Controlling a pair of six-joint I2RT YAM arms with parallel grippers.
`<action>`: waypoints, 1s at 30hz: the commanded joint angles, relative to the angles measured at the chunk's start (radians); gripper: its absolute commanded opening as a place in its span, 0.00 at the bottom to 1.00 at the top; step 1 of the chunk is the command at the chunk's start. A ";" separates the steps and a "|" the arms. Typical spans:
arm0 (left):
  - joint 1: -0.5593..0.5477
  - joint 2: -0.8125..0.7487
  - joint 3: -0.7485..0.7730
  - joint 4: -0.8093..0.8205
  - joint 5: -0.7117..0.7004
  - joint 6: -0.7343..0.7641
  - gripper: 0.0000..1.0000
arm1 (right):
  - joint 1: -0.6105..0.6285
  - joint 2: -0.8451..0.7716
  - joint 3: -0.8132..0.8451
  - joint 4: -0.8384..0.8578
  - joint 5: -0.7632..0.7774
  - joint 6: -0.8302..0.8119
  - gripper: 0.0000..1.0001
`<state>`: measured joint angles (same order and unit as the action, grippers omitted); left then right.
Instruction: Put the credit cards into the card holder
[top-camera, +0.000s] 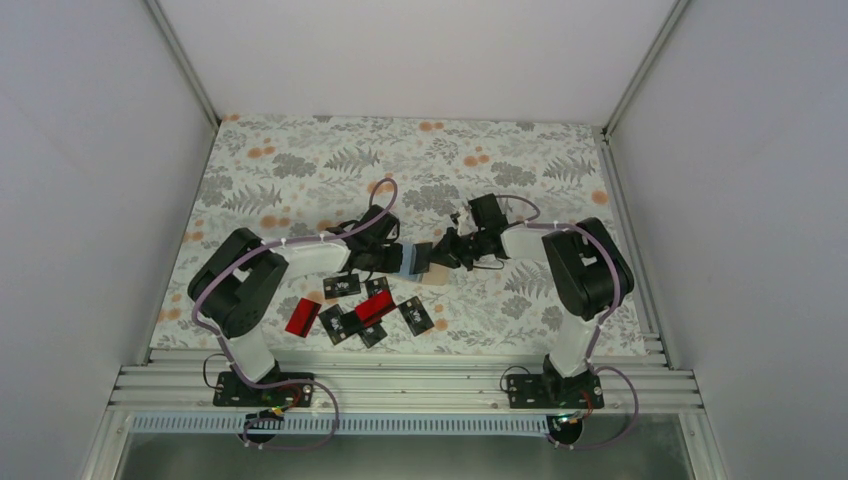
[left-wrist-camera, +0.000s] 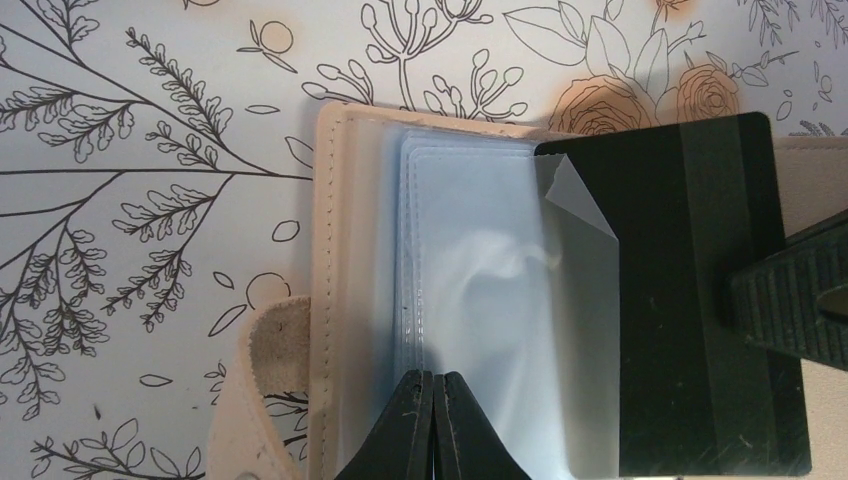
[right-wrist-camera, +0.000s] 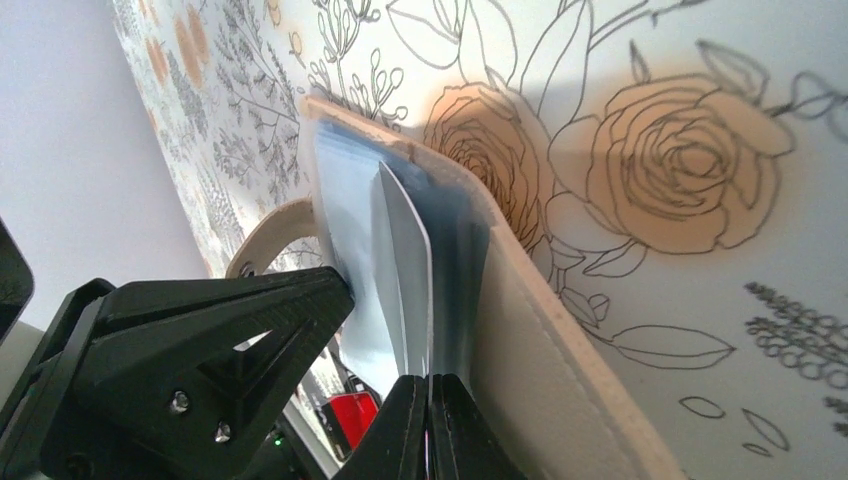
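Floral table; left gripper pinched shut on the holder pocket, likely floppy and slick; right gripper just beside it clamps thin card, likely stiff and light, by its outer edge.

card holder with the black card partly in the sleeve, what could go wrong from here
The clear sleeve has a corner folded back over the black card held by the right gripper; pushing on may crumple it or jam the card. The left gripper seems to pinch only the sleeve's near edge, so the card holder might slide or twist.
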<state>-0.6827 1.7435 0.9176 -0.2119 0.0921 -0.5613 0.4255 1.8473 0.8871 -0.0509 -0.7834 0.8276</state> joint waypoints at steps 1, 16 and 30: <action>-0.003 0.001 -0.025 -0.062 0.004 -0.005 0.02 | 0.006 -0.031 0.014 -0.068 0.087 -0.054 0.04; -0.003 -0.002 -0.028 -0.059 0.008 -0.014 0.03 | 0.027 -0.002 -0.049 0.080 0.010 0.036 0.04; -0.003 -0.047 -0.012 -0.100 -0.043 -0.022 0.11 | 0.032 -0.011 -0.092 0.071 0.039 0.088 0.04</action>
<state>-0.6827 1.7248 0.9104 -0.2466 0.0898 -0.5713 0.4404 1.8366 0.8192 0.0555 -0.7757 0.9012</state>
